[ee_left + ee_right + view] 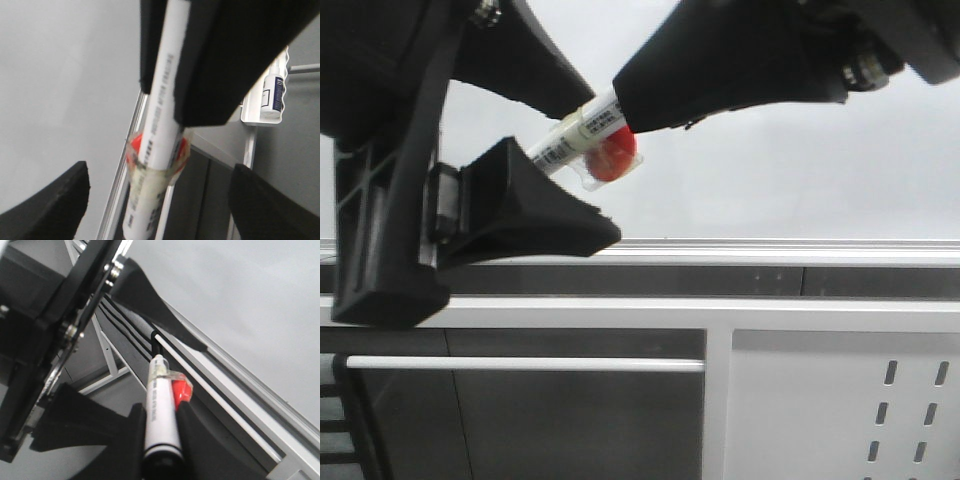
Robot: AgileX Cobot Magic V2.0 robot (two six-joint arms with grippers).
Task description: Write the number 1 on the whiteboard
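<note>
Whiteboard [800,180] blank; R fingers [182,440] pinch marker [161,405].

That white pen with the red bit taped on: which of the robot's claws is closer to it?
Right. The right gripper is shut on the white marker, holding its barrel. The left gripper sits open at the marker's other end, fingers either side, not gripping.

Left end effector [535,185] blocks the marker [582,133]; bare whiteboard [800,180] lies rightward.

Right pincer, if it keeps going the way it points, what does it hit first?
Probably the left pincer: the marker held by the right pincer aims at its fingers, with the whiteboard behind. Depth is unclear.
</note>
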